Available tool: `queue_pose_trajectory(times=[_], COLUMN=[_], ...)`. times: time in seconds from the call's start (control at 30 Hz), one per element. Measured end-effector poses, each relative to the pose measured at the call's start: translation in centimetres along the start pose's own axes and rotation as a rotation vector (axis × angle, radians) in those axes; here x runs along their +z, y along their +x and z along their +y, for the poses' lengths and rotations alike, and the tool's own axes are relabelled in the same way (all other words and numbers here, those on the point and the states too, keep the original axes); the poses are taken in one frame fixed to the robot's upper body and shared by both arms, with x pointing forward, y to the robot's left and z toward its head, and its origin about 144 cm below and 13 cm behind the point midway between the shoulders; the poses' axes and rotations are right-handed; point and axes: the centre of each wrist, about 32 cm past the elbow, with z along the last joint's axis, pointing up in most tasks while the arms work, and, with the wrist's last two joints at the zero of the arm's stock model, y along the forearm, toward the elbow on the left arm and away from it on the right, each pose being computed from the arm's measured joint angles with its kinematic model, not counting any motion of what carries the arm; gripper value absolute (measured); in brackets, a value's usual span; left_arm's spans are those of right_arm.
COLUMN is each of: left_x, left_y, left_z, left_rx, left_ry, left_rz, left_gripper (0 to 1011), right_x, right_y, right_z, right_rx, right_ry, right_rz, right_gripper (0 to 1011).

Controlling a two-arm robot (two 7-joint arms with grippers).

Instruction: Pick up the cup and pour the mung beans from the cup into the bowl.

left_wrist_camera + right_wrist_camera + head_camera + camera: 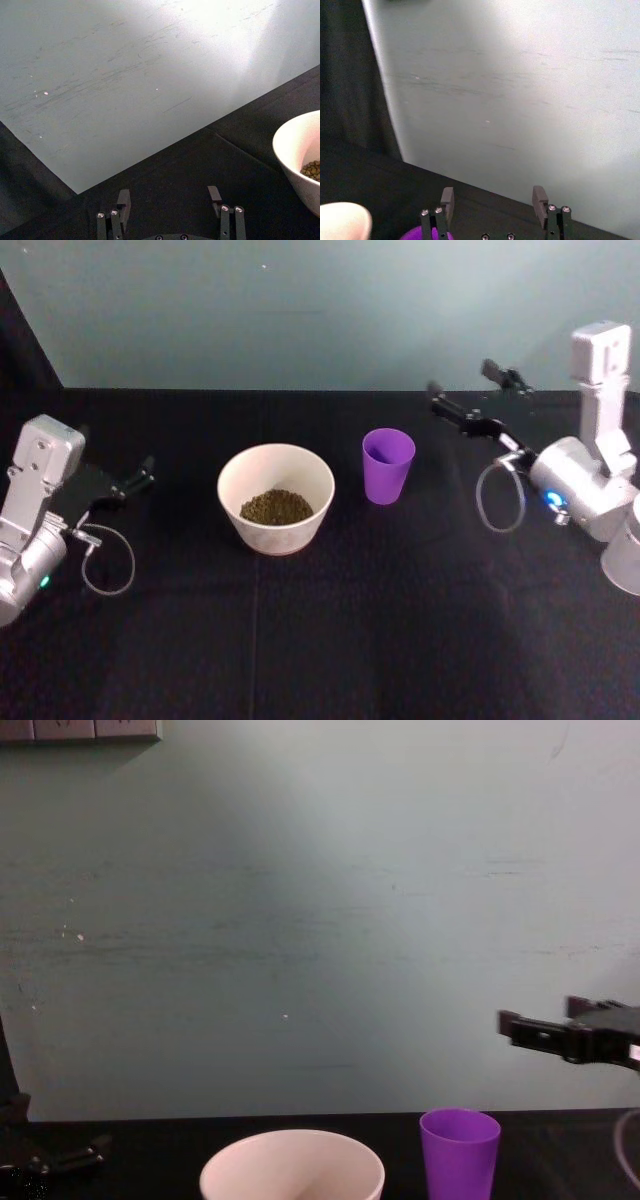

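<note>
Over on the left, the left gripper sits low over the black table, well apart from everything, its fingers spread with nothing but dark cloth between them. Its wrist view catches the bowl's edge, cut off at the frame, with a few beans peeking inside.

Moving in, the bowl stands upright near the table's middle, mouth straight up, and there's a heap of mung beans lying in its bottom. From the chest view only its rim rises into frame; the contents are hidden there.

Just to its right, close but not touching, the cup stands upright, long axis vertical, wide mouth up, tapering down to its base. Looking into it from the head view, the inside reads plain purple; whether anything lies at the very bottom is hard to make out. The chest view shows its upper part, base cut off.

And on the right, the right gripper hangs raised in the air, above and to the right of the cup, clear of it, fingers parted and holding nothing. Its wrist view shows a sliver of the purple rim at the frame's edge and a blurred pale patch of the bowl.
</note>
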Motion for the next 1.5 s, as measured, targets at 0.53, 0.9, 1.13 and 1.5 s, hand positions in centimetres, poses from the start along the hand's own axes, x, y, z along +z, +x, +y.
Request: queue_pose_trajectory(times=[0.53, 0.9, 1.13, 1.5], left_x=[0.0, 0.0, 0.0, 0.0], left_y=[0.0, 0.0, 0.0, 0.0], left_z=[0.0, 0.0, 0.0, 0.0], left_rx=[0.0, 0.0, 0.0, 0.0], left_ry=[0.0, 0.0, 0.0, 0.0], left_rz=[0.0, 0.0, 0.0, 0.0], left_gripper=[1000, 1000, 1000, 1000], right_x=[-4.4, -7.0, -6.9, -6.8], right_y=[2.1, 1.3, 1.3, 1.3], right_z=[-1.4, -1.9, -1.8, -1.8], right_rx=[-0.085, -0.081, -0.081, -0.08], right_ry=[-0.108, -0.138, -0.14, -0.14], right_rz=[0.018, 0.016, 0.017, 0.019], right_gripper=[1002, 1002, 1002, 1002])
